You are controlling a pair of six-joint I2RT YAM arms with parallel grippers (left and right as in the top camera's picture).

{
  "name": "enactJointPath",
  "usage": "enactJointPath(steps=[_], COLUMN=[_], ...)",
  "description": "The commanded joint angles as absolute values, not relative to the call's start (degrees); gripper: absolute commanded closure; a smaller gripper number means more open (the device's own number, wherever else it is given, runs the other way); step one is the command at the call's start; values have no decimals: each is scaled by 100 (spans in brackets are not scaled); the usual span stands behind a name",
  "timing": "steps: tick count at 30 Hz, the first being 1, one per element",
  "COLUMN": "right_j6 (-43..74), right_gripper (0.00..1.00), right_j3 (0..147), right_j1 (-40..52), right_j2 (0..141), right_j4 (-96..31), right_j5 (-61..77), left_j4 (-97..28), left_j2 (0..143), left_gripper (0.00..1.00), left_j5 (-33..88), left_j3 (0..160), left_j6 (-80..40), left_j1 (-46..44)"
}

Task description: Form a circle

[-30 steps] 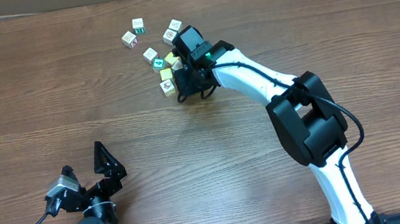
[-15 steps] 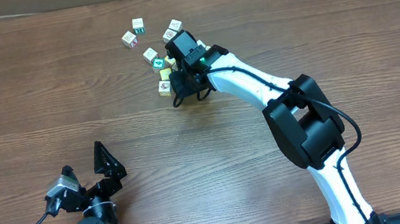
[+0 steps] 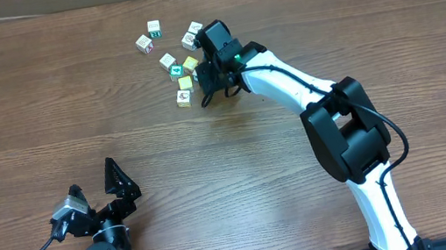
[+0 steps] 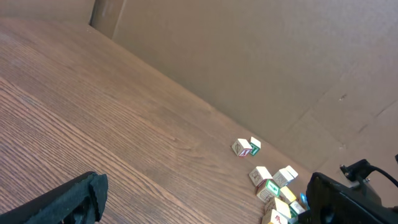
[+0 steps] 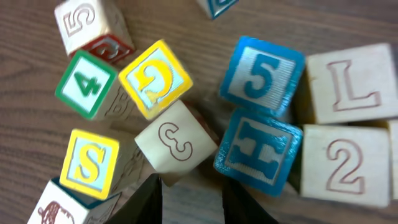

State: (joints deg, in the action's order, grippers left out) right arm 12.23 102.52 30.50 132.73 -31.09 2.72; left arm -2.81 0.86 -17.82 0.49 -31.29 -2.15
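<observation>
From above, the right gripper [image 3: 211, 94] hangs low at the edge of a loose scatter of small white, yellow and teal wooden cubes [image 3: 177, 71]. Its wrist hides the circle itself. The left gripper [image 3: 122, 189] is parked well apart near the table's front edge, with its jaws spread wide.

The left wrist view shows both dark fingers, the distant cubes and part of the right gripper.

In the right wrist view, the circle [image 5: 297, 121] is a tight cluster: blue "5" cube [image 5: 261, 74], blue "H" cube [image 5: 258, 152], white "L" cube [image 5: 348, 84] and white "2" cube [image 5: 339, 165]. The right fingertips [image 5: 149, 199] stand partly apart and hold nothing, just below a white "3" cube [image 5: 176, 143] that leans against the H. Any forward push would likely drive the 3 into the H and knock the cluster open, and a careless pinch could twist the 3 and drag the yellow "G" cube [image 5: 155, 78] in.
</observation>
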Motion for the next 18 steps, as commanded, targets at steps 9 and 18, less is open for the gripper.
enactJointPath(steps=[9, 18], right_j6=[987, 1411], right_gripper=[55, 54], right_j3=[10226, 10226], right_j1=[2917, 2969], right_j2=[13323, 13325], right_j4=[-2709, -2628], right_j5=[226, 261], left_j4=[-279, -279], left_j2=[30, 30], left_gripper=[1, 0], left_j5=[-1844, -1844], left_j3=[27, 27], left_j6=[-3061, -3061], left_j1=[-215, -215])
